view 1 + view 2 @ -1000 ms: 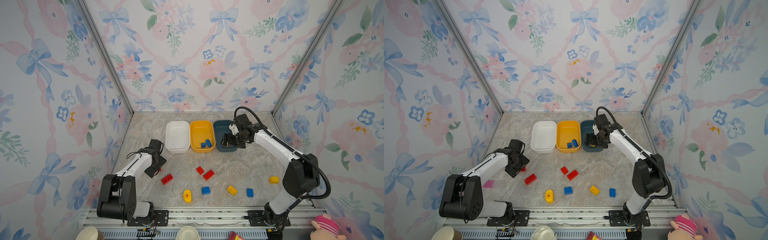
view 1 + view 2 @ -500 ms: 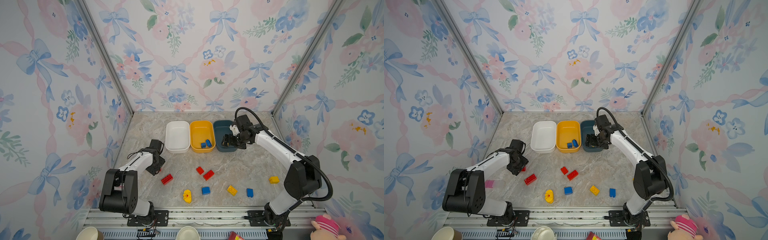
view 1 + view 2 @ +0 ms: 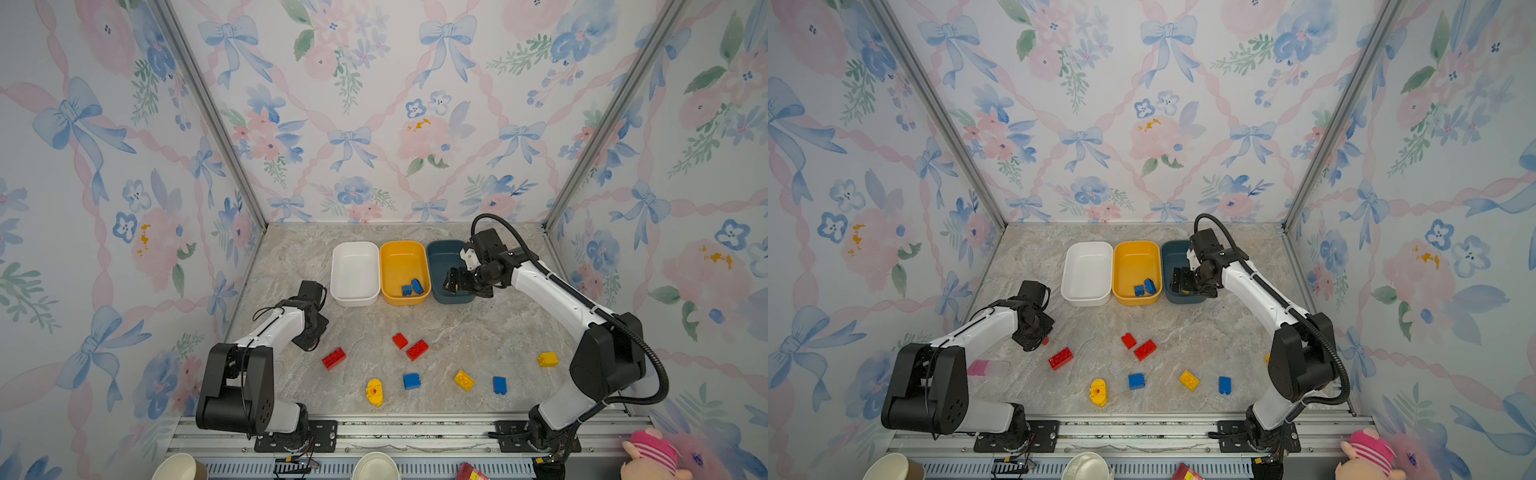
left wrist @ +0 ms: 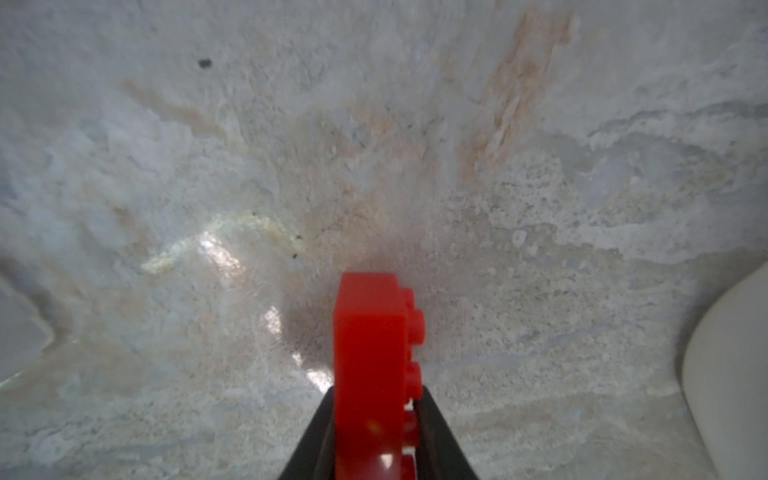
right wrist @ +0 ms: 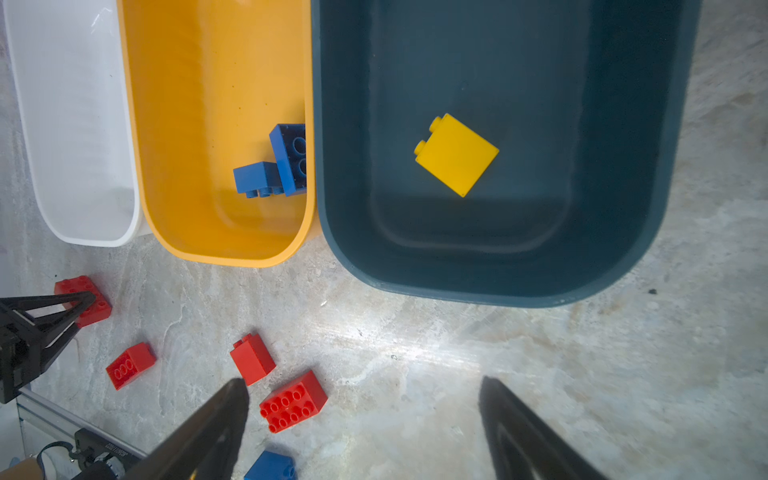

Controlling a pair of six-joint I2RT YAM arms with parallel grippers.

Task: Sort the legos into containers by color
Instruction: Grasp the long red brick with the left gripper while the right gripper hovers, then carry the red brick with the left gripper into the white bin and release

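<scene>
- Legos point(image 3: 417, 350) are what we sort, and one red brick point(image 4: 370, 332) stands on edge in the left gripper point(image 4: 370, 399). One jaw sits against its studded face and the other against the opposite face.
- It looks to rest on the table point(image 4: 540, 208), so we judge this the moment of the grasp, with the lift not yet begun.
- We take the white tub point(image 3: 355, 249), empty and nearest that arm, as the likely home for reds.
- Our right gripper point(image 5: 363, 384) hangs spread wide and empty over the near rim of the teal tub point(image 5: 498, 297). A yellow brick point(image 5: 457, 153) lies inside on its side.
- Two blue bricks point(image 5: 274, 166) lean together in the yellow tub point(image 5: 187, 124), so brick colour need not match tub colour.
- Further out, three loose reds point(image 3: 333, 358), two blues point(image 3: 411, 381) and three yellows point(image 3: 464, 380) wait on the table.
</scene>
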